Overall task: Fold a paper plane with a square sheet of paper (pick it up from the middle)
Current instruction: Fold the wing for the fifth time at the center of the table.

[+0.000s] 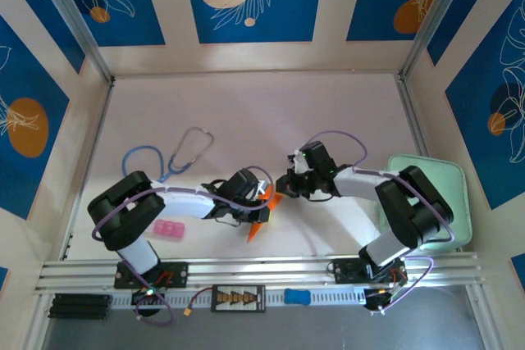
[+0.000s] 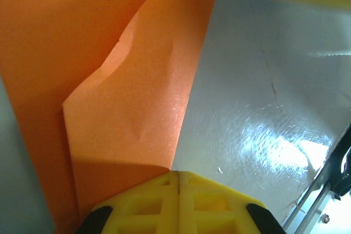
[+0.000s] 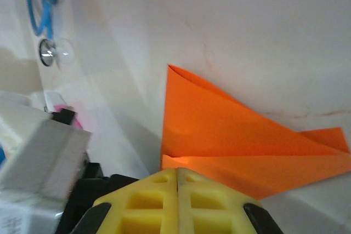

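The square sheet of paper (image 1: 259,229) is bright orange and lies folded into a pointed wedge at the table's near middle. My left gripper (image 1: 262,204) is shut, its yellow tips touching the paper's long edge. In the left wrist view the paper (image 2: 137,97) spreads up and left from the left gripper (image 2: 179,175), with a creased flap on top. My right gripper (image 1: 284,188) faces it from the right, also shut. In the right wrist view the right gripper (image 3: 177,172) rests at the near edge of the layered paper (image 3: 230,135). I cannot tell whether either gripper pinches a layer.
A blue and grey stethoscope (image 1: 176,157) lies at the left back, its chest piece (image 3: 48,52) near the left arm. A pink block (image 1: 170,229) sits by the left arm's base. A pale green tray (image 1: 447,182) stands at the right. Metal rails (image 1: 262,272) line the near edge.
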You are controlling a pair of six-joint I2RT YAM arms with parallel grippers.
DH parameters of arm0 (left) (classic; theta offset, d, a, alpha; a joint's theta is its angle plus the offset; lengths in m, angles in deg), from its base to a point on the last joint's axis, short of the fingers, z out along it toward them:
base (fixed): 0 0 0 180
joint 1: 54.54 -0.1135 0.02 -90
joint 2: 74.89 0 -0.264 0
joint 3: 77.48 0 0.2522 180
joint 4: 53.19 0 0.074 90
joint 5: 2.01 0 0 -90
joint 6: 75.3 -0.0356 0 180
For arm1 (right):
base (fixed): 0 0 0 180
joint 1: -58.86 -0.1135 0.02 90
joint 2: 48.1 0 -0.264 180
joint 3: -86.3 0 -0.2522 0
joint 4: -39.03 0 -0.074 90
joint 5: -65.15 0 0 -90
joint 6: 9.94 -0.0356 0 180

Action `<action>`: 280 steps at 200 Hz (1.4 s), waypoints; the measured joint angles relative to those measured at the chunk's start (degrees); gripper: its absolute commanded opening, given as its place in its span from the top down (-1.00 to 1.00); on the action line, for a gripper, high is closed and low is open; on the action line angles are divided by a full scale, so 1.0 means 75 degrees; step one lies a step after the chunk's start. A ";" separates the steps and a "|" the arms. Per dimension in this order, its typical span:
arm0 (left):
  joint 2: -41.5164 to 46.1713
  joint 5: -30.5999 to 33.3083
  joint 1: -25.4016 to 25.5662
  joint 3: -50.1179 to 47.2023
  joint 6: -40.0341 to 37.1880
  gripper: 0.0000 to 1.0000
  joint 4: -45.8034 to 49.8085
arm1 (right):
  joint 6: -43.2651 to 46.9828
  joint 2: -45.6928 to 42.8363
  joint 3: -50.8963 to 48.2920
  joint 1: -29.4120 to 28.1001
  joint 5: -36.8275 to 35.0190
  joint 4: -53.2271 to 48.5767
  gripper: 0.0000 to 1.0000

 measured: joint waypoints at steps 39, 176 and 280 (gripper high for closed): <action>0.0000 -0.0003 0.0003 0.0003 0.0009 0.96 0.0000 | -0.0216 0.0612 0.0009 -0.0274 -0.0452 -0.0029 1.00; 0.0729 -0.0009 0.0009 -0.0624 0.0079 0.95 0.0254 | -0.0015 0.0807 0.0146 0.0087 -0.0146 -0.0058 1.00; 0.2436 0.0796 -0.1052 -0.0568 -0.0198 0.69 0.1597 | 0.0542 -0.0825 0.0385 0.0268 -0.0562 -0.0933 0.66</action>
